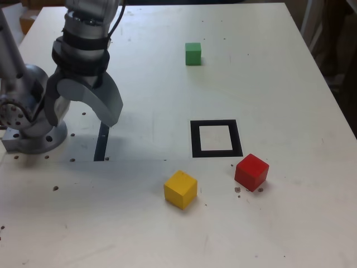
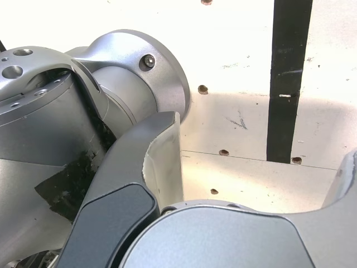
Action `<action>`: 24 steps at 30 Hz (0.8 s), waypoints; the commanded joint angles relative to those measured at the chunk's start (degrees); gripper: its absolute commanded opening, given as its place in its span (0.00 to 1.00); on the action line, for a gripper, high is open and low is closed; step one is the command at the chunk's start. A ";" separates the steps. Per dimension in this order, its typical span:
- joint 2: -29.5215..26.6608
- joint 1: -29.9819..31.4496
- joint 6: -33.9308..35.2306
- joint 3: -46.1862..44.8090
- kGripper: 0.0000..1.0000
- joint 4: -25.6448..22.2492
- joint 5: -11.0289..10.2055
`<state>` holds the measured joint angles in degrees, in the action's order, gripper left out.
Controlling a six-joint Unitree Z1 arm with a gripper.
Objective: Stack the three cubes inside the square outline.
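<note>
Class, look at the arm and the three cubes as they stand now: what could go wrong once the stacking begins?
1. The red cube and yellow cube sit turned at an angle to the square outline; a grasp not aligned to their faces could slip.
2. The green cube lies far from the open gripper, so reaching it may be awkward.
3. The outline's opening is only about one and a half cubes wide, so a sloppy first placement may overlap the border.

plain white table (image 1: 290, 100) fills nearly the whole frame, kinda scuffed with little dark holes and specks, a straight black strip (image 1: 102, 142) left of centre, something orange-brown (image 1: 29, 19) in the upper left corner, dark blurry furniture (image 1: 329, 33) past the upper right edge, bright even light overall
</note>
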<state>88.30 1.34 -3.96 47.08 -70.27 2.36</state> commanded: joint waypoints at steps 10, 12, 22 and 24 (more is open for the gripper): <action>0.39 0.03 0.09 0.48 0.99 0.29 0.31; 1.05 0.04 0.09 1.15 0.99 0.56 0.71; 2.95 0.05 0.37 8.27 0.99 -1.36 1.36; 3.18 0.05 0.93 10.32 1.00 -2.37 1.29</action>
<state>91.12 1.35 -3.31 56.72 -72.21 3.75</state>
